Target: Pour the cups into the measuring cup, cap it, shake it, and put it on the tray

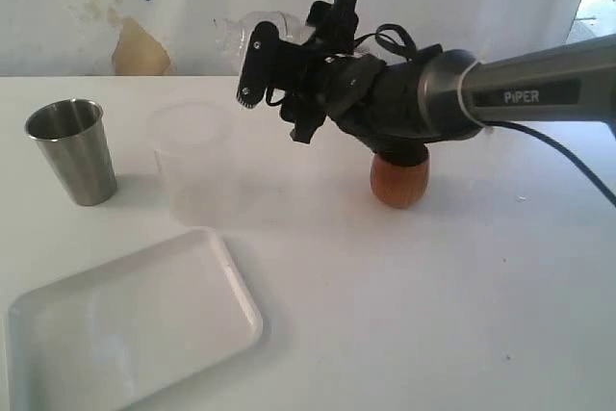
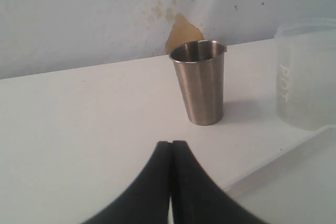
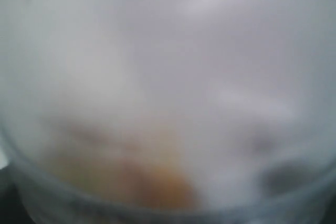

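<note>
right jaws: standing wide and pinching a container across its broad clear body; the body is too wide for a narrower grip.
clear container, place: sitting between the right jaws, lifted well clear of the surface (image 1: 433,286), so close to the right wrist camera that it is filling that view as a pale blur.
clear container, axis: its long axis is lying close to level rather than upright, with one rounded end sticking out past the jaws, away from the right arm (image 1: 539,93). i cannot tell which end is the mouth or whether a cap is on.
step, as i am judging it: a level hold like this is suiting a shake or a tip, not a fill.
left jaws: pressed together and holding nothing, apparently waiting.
steel tumbler (image 2: 199,85): standing upright, mouth up, straight ahead of the left jaws and apart from them.
frosted measuring cup (image 1: 192,166): standing upright below the right jaws, between them and the tumbler.
wooden cup (image 1: 399,180): sitting upright behind the right jaws, under the arm that is carrying them.
tray (image 1: 58,334): lying flat, well below the right jaws and well apart from them, looking bare and ready for the set-down.
</note>
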